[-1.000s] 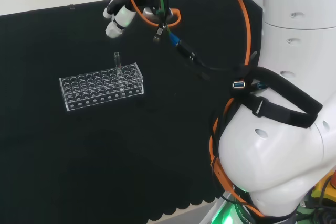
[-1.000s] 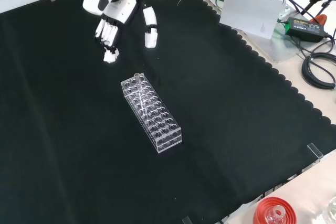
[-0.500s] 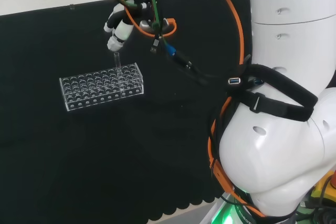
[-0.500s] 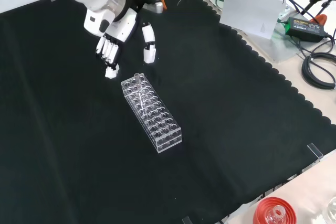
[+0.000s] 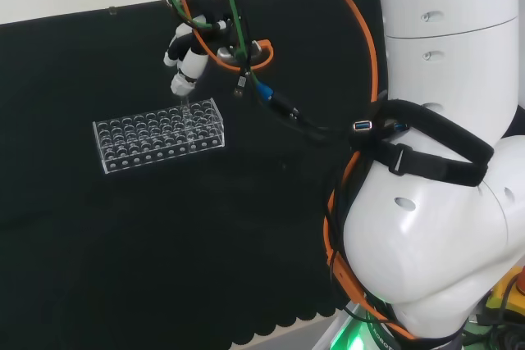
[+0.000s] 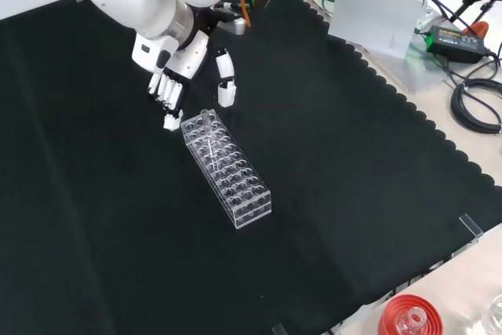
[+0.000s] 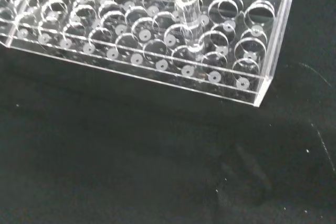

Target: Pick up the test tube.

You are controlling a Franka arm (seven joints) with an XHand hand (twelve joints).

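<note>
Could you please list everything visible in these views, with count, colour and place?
Test tube: one, clear, standing upright in the rack's end nearest the hand in the front view.
Rack: one, clear, many round wells, on the cloth at the front view's centre.
Cloth: one, black, scalloped edge, covering the bench.
Ribbed stand: one, red, at the front view's bottom right, off the cloth.
Cables and boxes: several, black and grey, on the bench at the front view's top right.
Arm: one, white, with orange cables, at the head view's right.
Hand: one, black and white, fingers open, just above the tube's end of the rack.
</note>
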